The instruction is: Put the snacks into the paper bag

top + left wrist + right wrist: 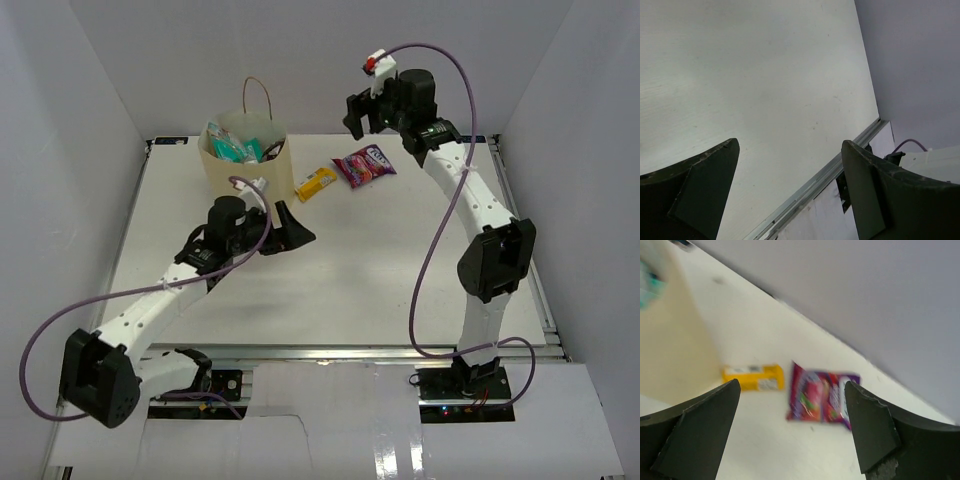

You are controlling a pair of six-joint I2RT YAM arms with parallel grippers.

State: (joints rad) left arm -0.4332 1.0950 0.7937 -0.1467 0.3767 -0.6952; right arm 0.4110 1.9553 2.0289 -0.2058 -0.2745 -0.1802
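Right gripper [791,384], jaws apart, hangs over flat purple-magenta candy pack [822,397] — descend straight, pinch mid-pack, clear small yellow bar [754,377]. Left gripper [790,142] also spread, empty.

Paper bag [228,172] upright, upper centre-left; teal/green pkts [232,148] inside. Yellow bar [315,184] on surface [350,270] just right of bag, purple candy pack [364,164] beside it. L end effector [288,228] below bag; R end effector [358,112] top centre.

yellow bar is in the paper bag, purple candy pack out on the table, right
No: the yellow bar lies on the table between the paper bag and the purple candy pack, which is out as you said. The top external view shows it.
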